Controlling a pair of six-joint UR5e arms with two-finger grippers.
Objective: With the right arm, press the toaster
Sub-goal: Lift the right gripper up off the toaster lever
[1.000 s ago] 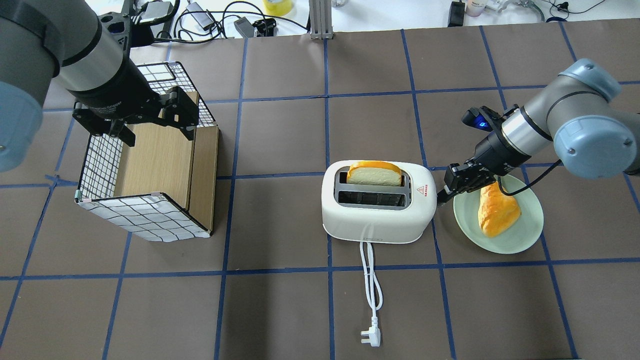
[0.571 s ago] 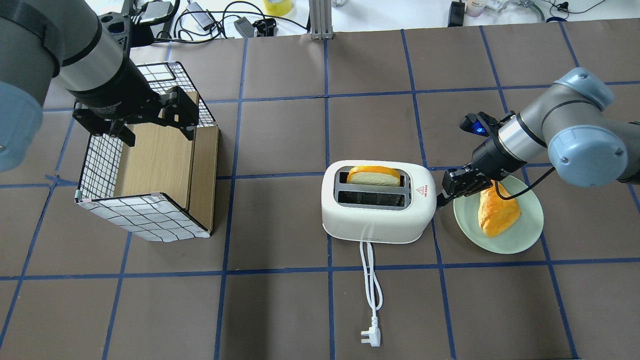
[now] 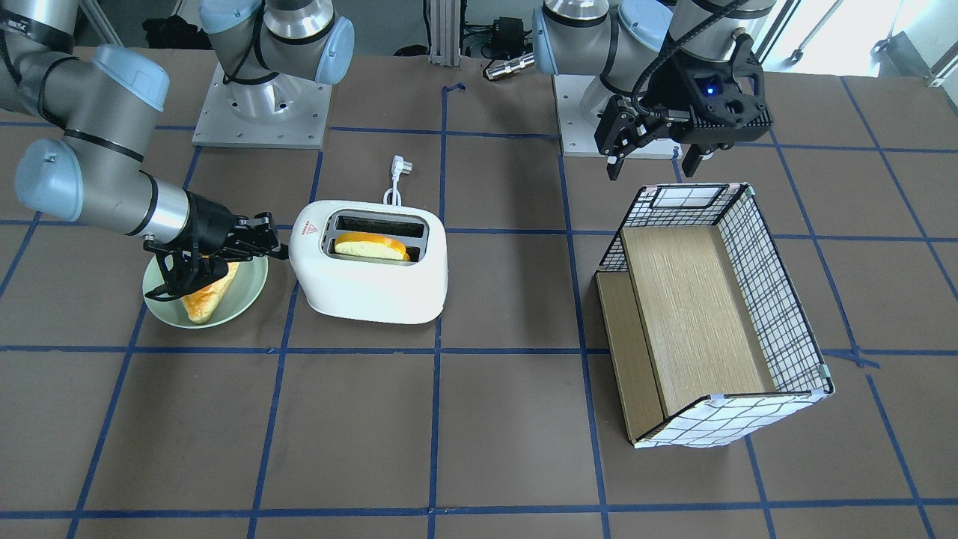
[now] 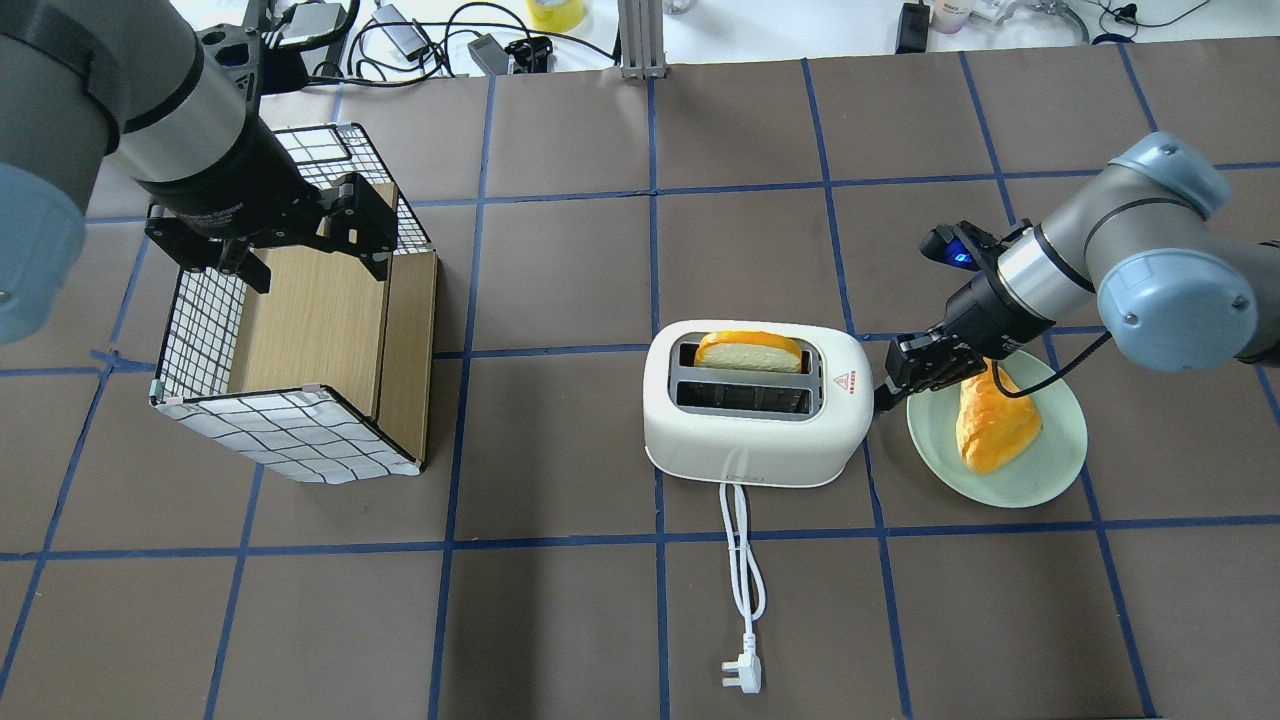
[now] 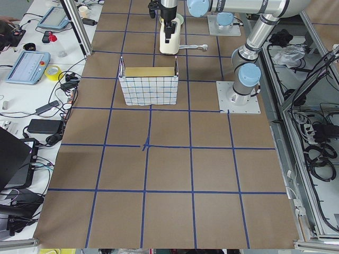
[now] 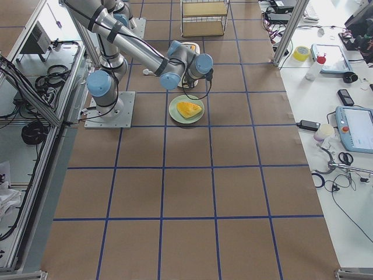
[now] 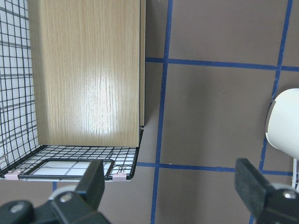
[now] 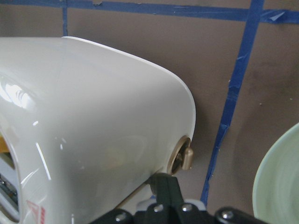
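The white two-slot toaster point(image 4: 755, 430) stands mid-table, a bread slice point(image 4: 750, 352) sunk in its far slot. It also shows in the front view point(image 3: 367, 284) and fills the right wrist view point(image 8: 93, 116). My right gripper point(image 4: 884, 393) is shut and empty, its tips against the toaster's right end, low beside a brass knob point(image 8: 184, 158). In the front view the right gripper point(image 3: 275, 250) meets the toaster's end above the green plate point(image 3: 251, 288). My left gripper point(image 4: 315, 268) is open and empty above the wire basket point(image 4: 300, 430).
The green plate point(image 4: 1040, 470) with a bread piece point(image 4: 990, 425) lies right of the toaster, under my right wrist. The white cord and plug point(image 4: 742, 675) run toward the near edge. The wire-and-wood basket point(image 3: 711, 314) stands on my left side.
My right gripper pushed down slightly at the toaster's end, and the bread slice sank lower into its slot. The left arm has not moved.
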